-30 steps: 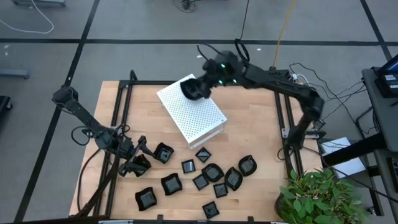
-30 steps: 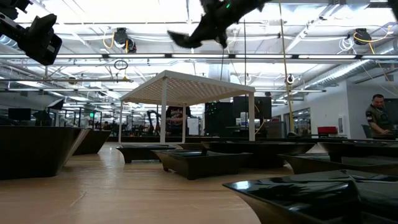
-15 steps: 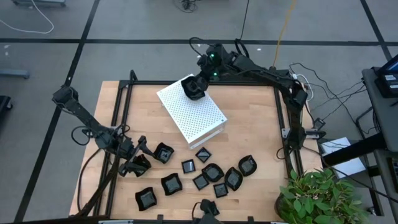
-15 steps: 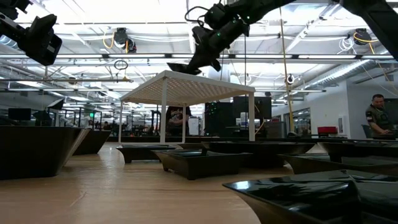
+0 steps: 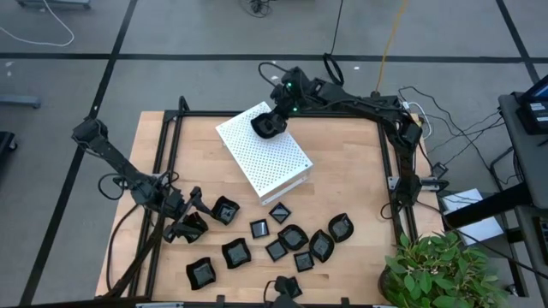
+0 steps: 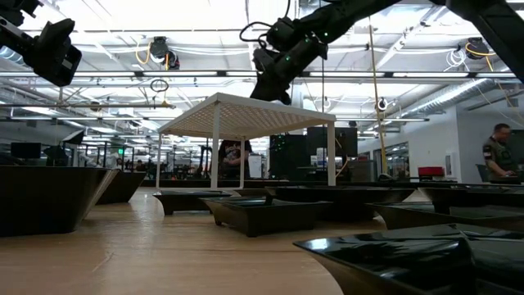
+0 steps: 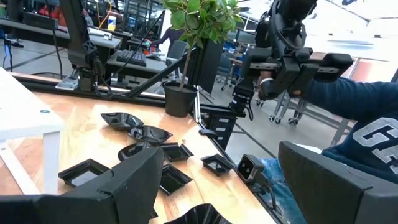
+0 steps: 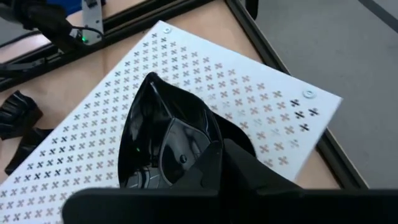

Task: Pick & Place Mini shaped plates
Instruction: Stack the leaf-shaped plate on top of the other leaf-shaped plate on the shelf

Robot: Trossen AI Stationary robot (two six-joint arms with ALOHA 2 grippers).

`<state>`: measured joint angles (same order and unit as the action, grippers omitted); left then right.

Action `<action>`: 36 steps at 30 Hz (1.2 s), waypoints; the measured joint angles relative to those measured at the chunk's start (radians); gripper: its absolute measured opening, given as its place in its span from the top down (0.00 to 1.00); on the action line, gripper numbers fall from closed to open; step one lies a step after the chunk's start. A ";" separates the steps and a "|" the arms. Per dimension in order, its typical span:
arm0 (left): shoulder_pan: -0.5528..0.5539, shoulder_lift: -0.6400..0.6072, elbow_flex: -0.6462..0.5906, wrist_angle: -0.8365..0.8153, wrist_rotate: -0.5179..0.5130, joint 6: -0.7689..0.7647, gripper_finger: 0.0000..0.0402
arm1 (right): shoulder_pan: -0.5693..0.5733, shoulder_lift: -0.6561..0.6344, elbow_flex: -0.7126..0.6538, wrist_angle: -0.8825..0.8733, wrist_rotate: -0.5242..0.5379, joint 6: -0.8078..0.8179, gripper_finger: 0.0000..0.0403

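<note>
My right gripper [image 5: 271,126] is shut on a glossy black mini plate [image 8: 165,140] over the far corner of the white perforated box [image 5: 264,158]. In the low view this gripper [image 6: 268,86] is right at the box's top. Several more black mini plates [image 5: 293,237] lie on the wooden table near its front edge. My left gripper [image 5: 187,224] is well above the table's near left, open. One wavy-edged plate [image 7: 200,215] lies on the table well below its fingers. My right gripper pinches the plate's rim [image 8: 205,155] on the side toward the wrist, with one finger [image 8: 233,171] lying over the rim into the hollow. The fingers slant down from the table's far right. The plate sits tilted, right at the box's perforated top [image 8: 249,93]. I cannot tell whether it rests there.
A black frame [image 5: 390,162] edges the table. A potted plant [image 5: 437,269] stands at the near right corner. A person in a blue sleeve [image 7: 348,106] shows beyond the front edge, and another person [image 6: 495,152] stands far back in the room.
My right gripper has come down with the plate from well above the box to the level of its top at the far corner, staying shut on the plate. The plate has tipped from reaching out sideways to lying close over the perforated top.
</note>
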<state>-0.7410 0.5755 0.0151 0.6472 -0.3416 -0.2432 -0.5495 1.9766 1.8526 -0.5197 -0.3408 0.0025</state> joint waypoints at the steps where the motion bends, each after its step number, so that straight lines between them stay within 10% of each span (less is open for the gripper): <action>1: 0.000 0.000 0.000 0.000 0.000 0.000 0.19 | 0.000 -0.001 -0.002 0.001 0.001 0.000 1.00; 36: 0.000 0.000 0.000 0.000 0.000 0.000 0.19 | 0.008 -0.001 -0.014 0.030 0.052 -0.016 1.00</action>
<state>-0.7411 0.5758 0.0153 0.6470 -0.3416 -0.2432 -0.5411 1.9755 1.8381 -0.4900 -0.2890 -0.0131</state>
